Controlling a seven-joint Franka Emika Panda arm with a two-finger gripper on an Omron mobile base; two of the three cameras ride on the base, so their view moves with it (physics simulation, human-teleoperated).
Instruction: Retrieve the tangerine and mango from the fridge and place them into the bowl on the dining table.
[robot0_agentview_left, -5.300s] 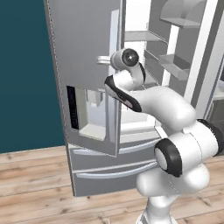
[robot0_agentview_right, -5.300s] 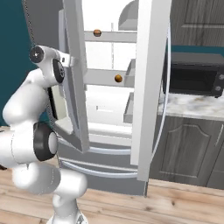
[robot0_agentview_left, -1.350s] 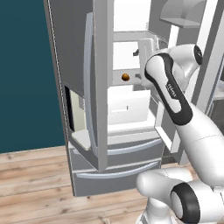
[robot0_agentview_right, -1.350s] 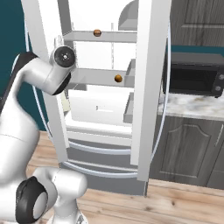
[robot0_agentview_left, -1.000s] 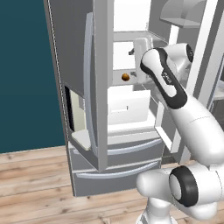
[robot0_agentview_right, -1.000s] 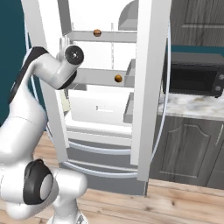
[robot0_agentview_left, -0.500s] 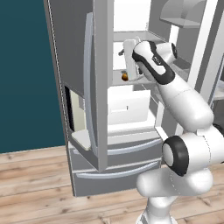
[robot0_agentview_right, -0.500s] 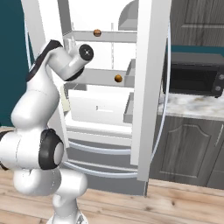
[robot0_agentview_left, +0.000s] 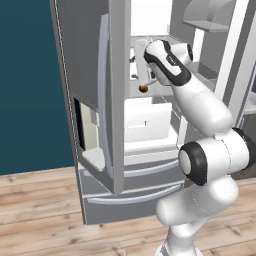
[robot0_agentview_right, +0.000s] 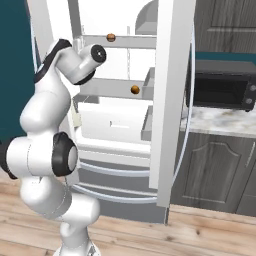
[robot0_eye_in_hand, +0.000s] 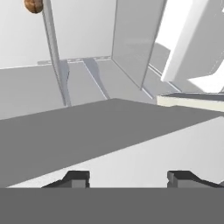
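Two small round dark-orange balls sit inside the open fridge (robot0_agentview_right: 165, 100), and either could be the tangerine; I cannot tell which. One ball (robot0_agentview_right: 111, 37) rests on the upper white shelf, the other ball (robot0_agentview_right: 135, 89) on the shelf below it. From the left side the lower ball (robot0_agentview_left: 143, 88) shows just under the robot's hand, close beside it. From the hand's own camera a brownish-orange ball (robot0_eye_in_hand: 33, 5) sits in the top left corner, against the left side of a thin grey shelf, well away from the gripper (robot0_eye_in_hand: 129, 177).

Its two dark finger tips stand apart with bare grey surface between them, and nothing is clamped in them.

Both fridge doors hang open, showing a white interior with shelves and a white drawer lower down. No writing or labels can be read anywhere. To the right of the fridge a dark microwave (robot0_agentview_right: 222, 90) stands on a pale marbled counter (robot0_agentview_right: 220, 122) above dark grey cabinets (robot0_agentview_right: 215, 172).
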